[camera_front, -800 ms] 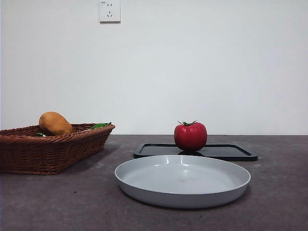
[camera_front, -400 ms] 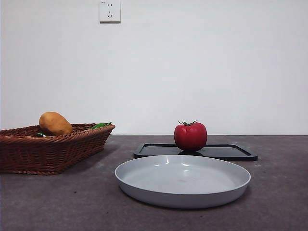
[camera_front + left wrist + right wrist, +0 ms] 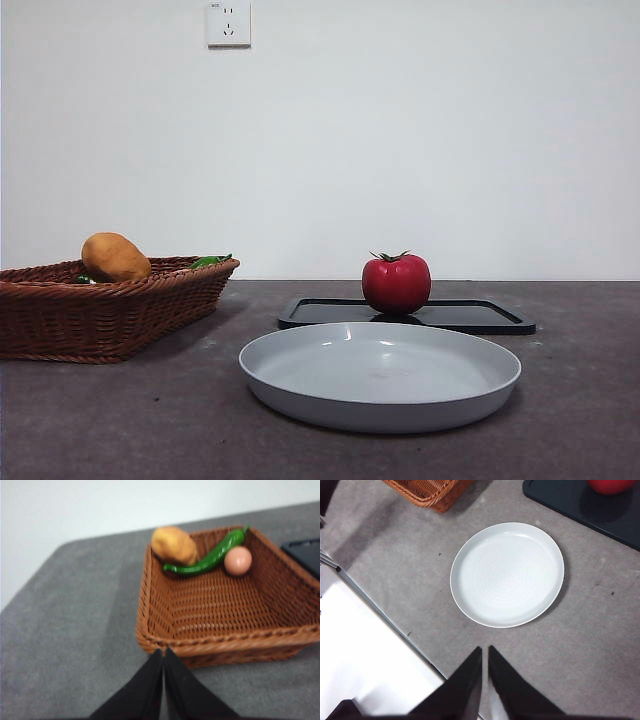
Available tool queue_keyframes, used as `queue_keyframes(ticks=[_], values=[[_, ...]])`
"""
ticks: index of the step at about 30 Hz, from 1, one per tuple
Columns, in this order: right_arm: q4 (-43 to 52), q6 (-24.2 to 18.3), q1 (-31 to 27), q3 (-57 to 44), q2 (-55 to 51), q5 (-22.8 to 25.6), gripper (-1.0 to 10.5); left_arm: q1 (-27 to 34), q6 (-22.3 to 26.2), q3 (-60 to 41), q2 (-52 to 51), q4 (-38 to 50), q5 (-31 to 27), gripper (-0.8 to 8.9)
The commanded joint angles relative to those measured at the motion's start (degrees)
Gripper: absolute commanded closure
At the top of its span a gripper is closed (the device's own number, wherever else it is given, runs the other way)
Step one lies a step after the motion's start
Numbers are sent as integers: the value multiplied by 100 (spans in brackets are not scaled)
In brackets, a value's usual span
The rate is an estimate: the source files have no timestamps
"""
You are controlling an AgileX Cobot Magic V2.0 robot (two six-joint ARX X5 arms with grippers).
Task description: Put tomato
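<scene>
- Front view showed the tomato (image 3: 396, 284) a little right of centre in the frame, standing upright on the black tray (image 3: 470, 316) with its green stem up; nothing touched it.
- Right wrist view caught only a red edge of it at the upper right of the frame, on that same tray.
- Just in front of the tray, low in the centre of the front frame, lay the grey plate (image 3: 380, 375), bare inside and apart from the tomato.
- At the left of the front frame sat the wicker basket (image 3: 100, 310), well apart from the tray; the left wrist picture showed a potato (image 3: 174, 545), a green pepper (image 3: 210, 557) and an egg (image 3: 237, 560) in it.
- Left tool (image 3: 163, 656) hung over the counter (image 3: 75, 630) near the basket's rim, its jaws pressed together and holding nothing.
- Right tool (image 3: 484, 653) hung high over the counter near the plate, jaws nearly closed with only a thin gap, also holding nothing.
- Judging by this, the task was not yet begun: the tomato was ungrasped, and reaching, gripping, lifting and setting it down all remained. The empty plate looked the likely target, though the task did not say.
</scene>
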Motion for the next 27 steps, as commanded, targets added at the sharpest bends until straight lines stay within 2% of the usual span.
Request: queue_keyframes(ticks=[1,27], values=[[52,35,31,50,44,-4,937,4,-37,-74,-11,50,-22,806],[50,33,31,50,44,-4,937,4,-55,-166,-9,66,-22,806]])
